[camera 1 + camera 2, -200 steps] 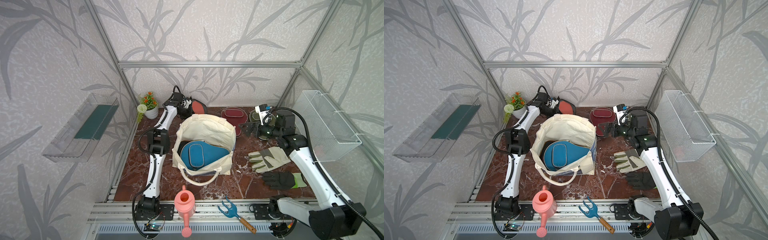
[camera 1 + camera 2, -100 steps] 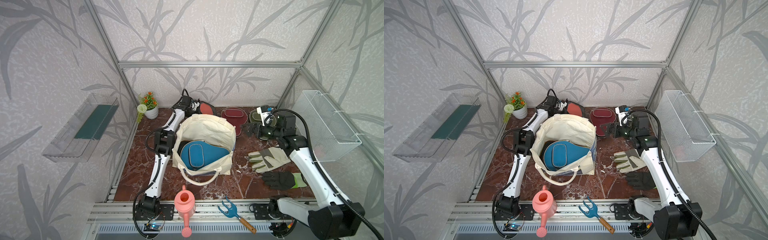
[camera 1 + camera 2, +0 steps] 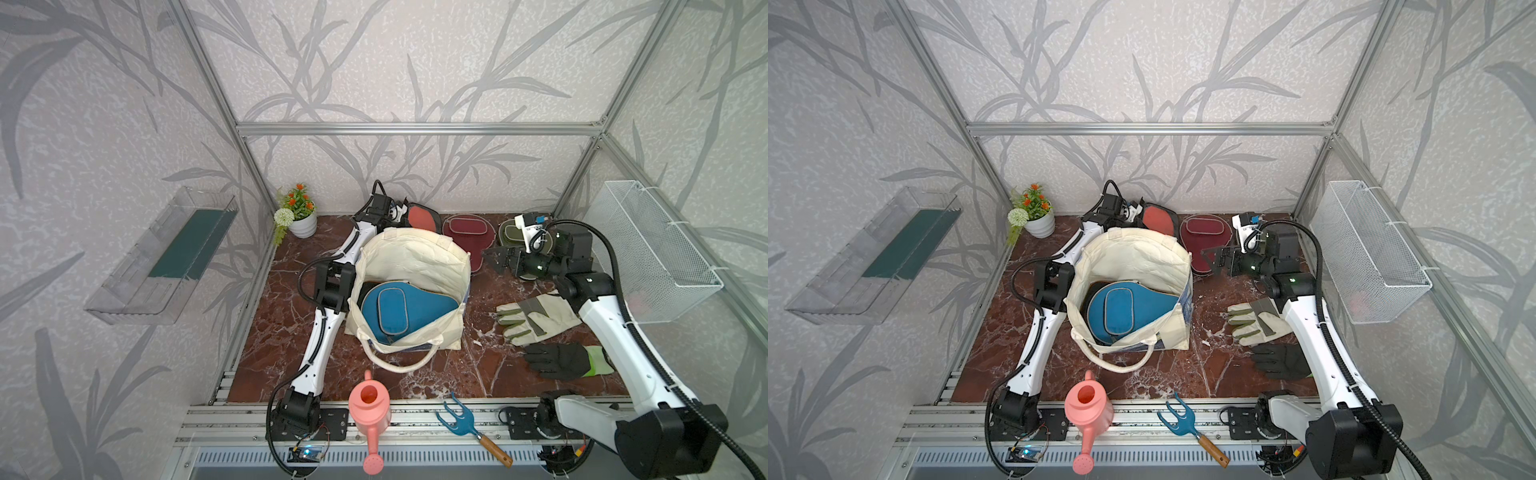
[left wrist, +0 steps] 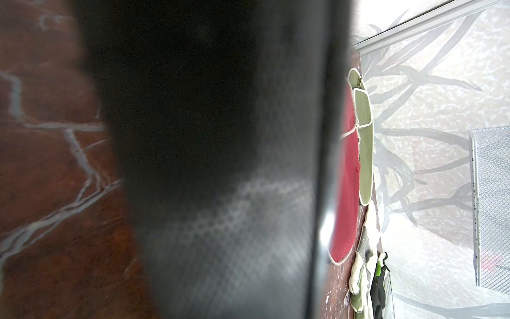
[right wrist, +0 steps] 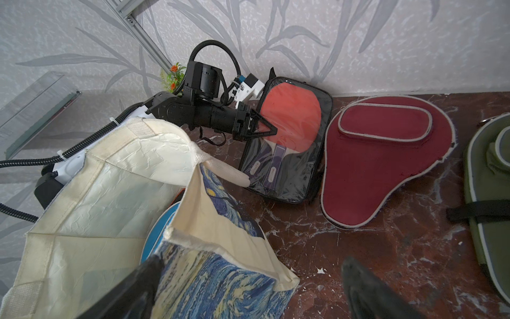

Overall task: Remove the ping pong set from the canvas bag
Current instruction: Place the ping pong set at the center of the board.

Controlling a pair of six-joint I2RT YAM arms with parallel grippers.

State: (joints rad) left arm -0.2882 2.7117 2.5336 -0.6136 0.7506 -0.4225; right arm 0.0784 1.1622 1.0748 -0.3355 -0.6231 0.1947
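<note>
Now | left end effector (image 5: 269,128) clamps case (image 5: 292,168) | right end effector (image 5: 252,265) open, empty, beside bag (image 5: 110,179)

No word, brand or number can be read for certain. At twelve o'clock from the cream canvas bag (image 5: 110,193), the black rectangular case with a clear front (image 5: 287,138) shows small pale marks on the two paddle handles (image 5: 274,168) inside, too small and blurred to make out.
</note>
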